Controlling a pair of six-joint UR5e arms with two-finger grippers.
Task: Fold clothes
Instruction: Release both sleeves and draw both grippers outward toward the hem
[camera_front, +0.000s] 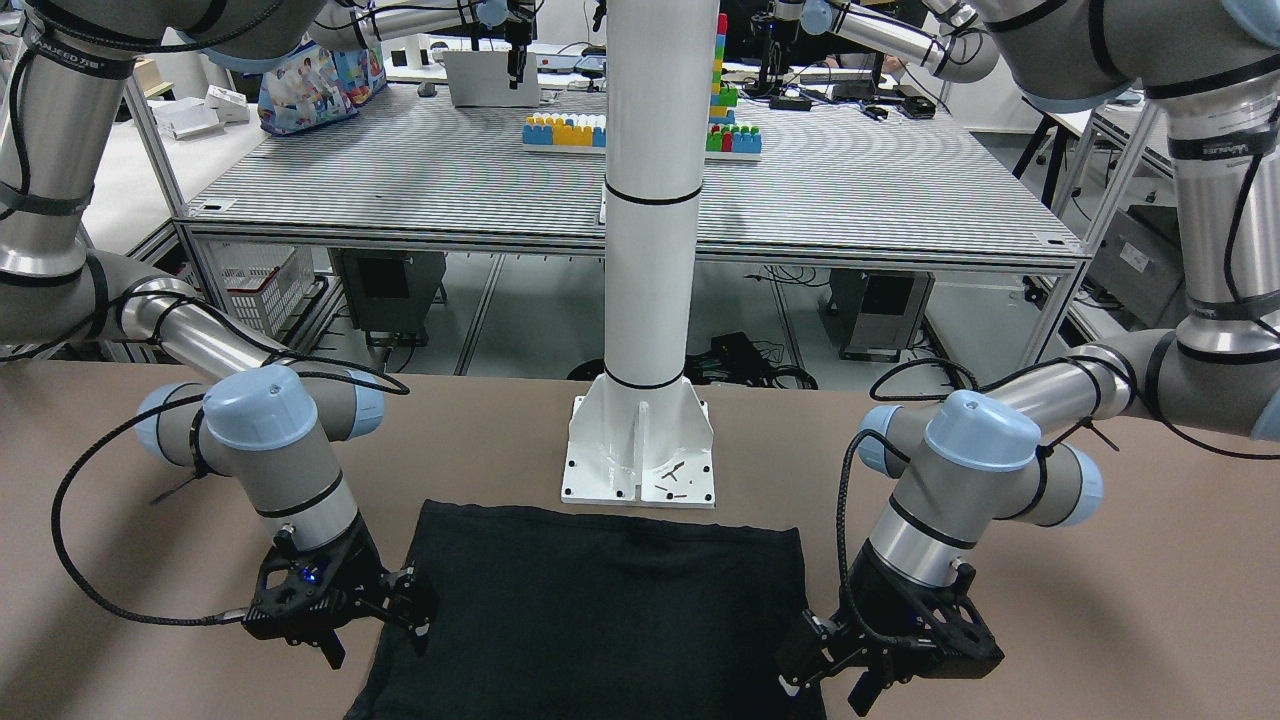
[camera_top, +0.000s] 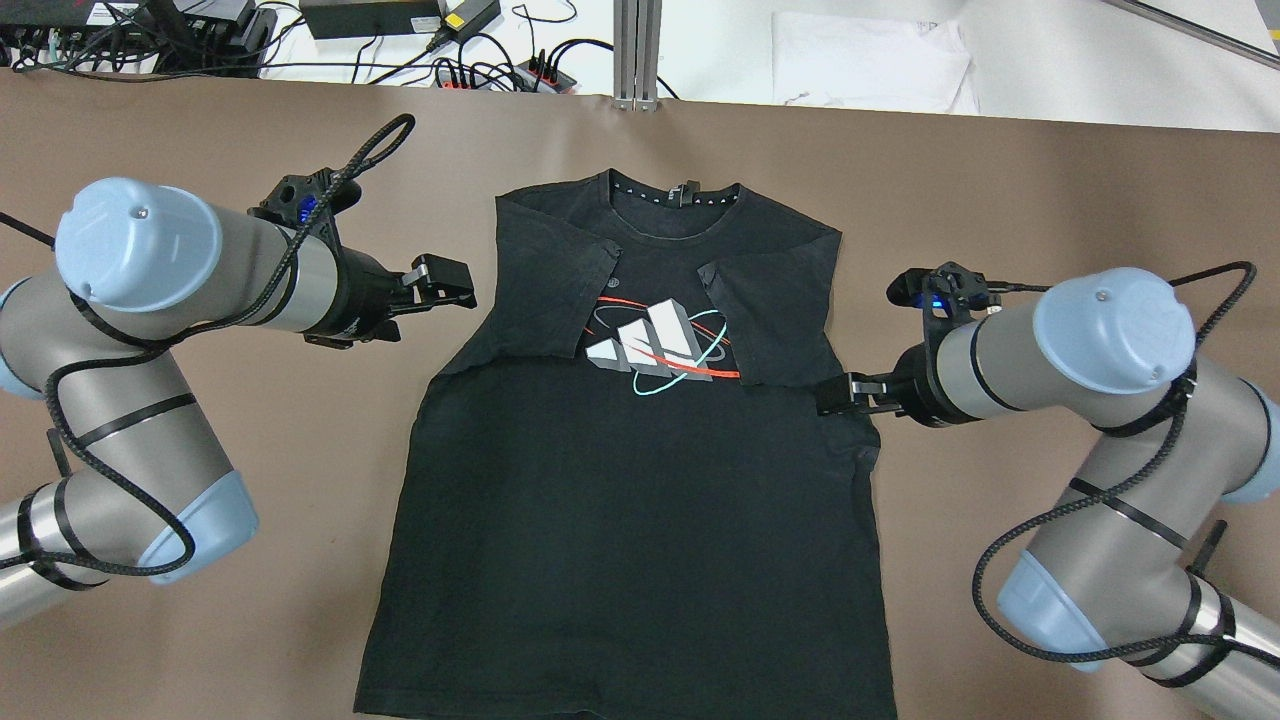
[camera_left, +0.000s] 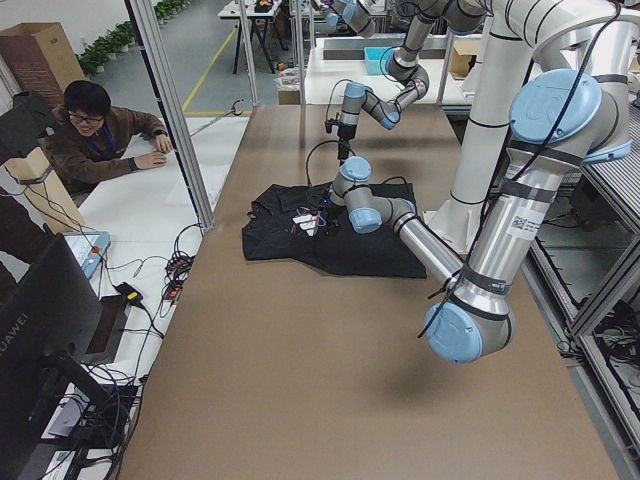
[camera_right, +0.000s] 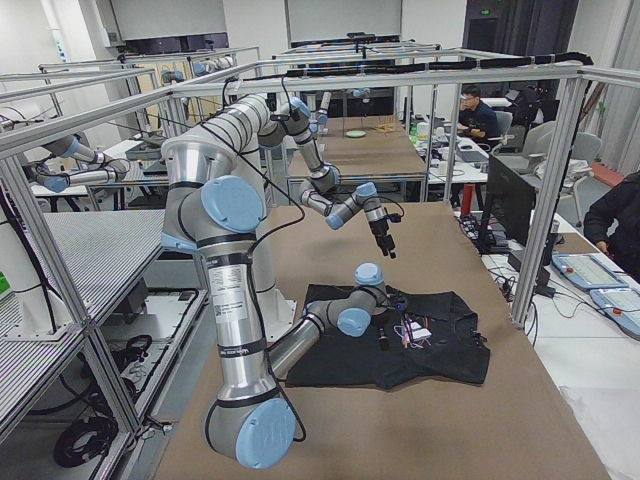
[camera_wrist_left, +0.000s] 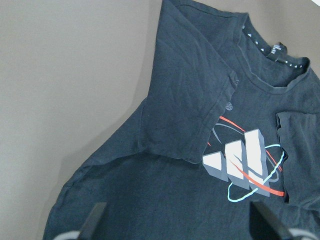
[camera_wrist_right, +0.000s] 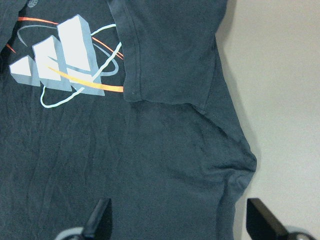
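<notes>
Fingers (camera_wrist_left: 96, 222) of the left gripper (camera_top: 455, 285) stand wide apart, nothing held between them. Just ahead of them the black T-shirt (camera_top: 620, 480) lies flat on the brown table (camera_top: 200, 620), its near sleeve (camera_top: 550, 290) folded in over the chest. Past that comes the white three-bar logo (camera_top: 648, 340), then the collar (camera_top: 675, 195). The right gripper (camera_top: 832, 393) is spread wide too, empty, above the shirt's side edge, touching or not I cannot tell, the other sleeve (camera_top: 770, 320) folded just ahead.

Bright, even indoor light; soft shadows, sharp focus, slight wide-angle distortion.
</notes>
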